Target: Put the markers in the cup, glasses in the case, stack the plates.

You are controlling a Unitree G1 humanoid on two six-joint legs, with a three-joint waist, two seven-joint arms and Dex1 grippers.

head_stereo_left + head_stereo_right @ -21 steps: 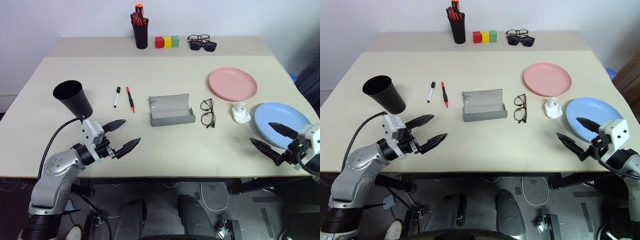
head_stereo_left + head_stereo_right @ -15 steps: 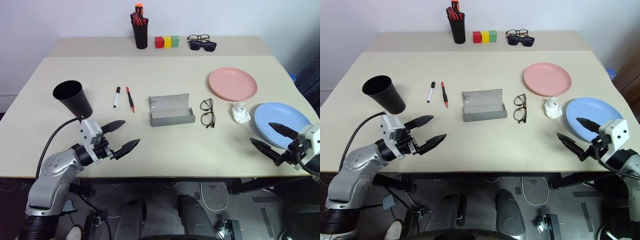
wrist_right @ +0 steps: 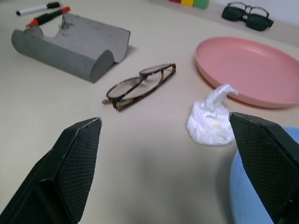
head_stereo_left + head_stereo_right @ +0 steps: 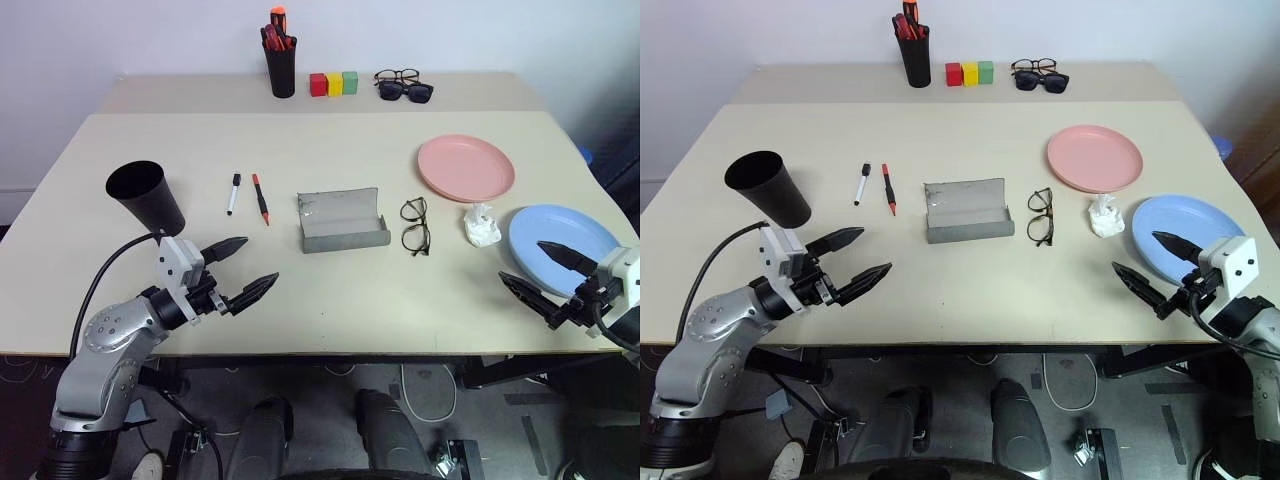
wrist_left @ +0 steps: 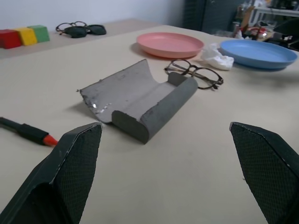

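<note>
Mid-table, open grey case point(image 4: 343, 222) lying crosswise, markers point(image 4: 247, 196) pointing away, left gripper point(image 4: 240, 270) and right gripper point(image 4: 545, 271) released, empty.

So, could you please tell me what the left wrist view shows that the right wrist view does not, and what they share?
Only the left wrist view shows the red block, yellow block and green block whole, and the blue plate whole. Only the right wrist view shows the white marker. Both share the open grey case, the tortoiseshell-framed glasses, the pink plate, the crumpled white tissue, the red marker, the dark sunglasses and the beige table.
</note>
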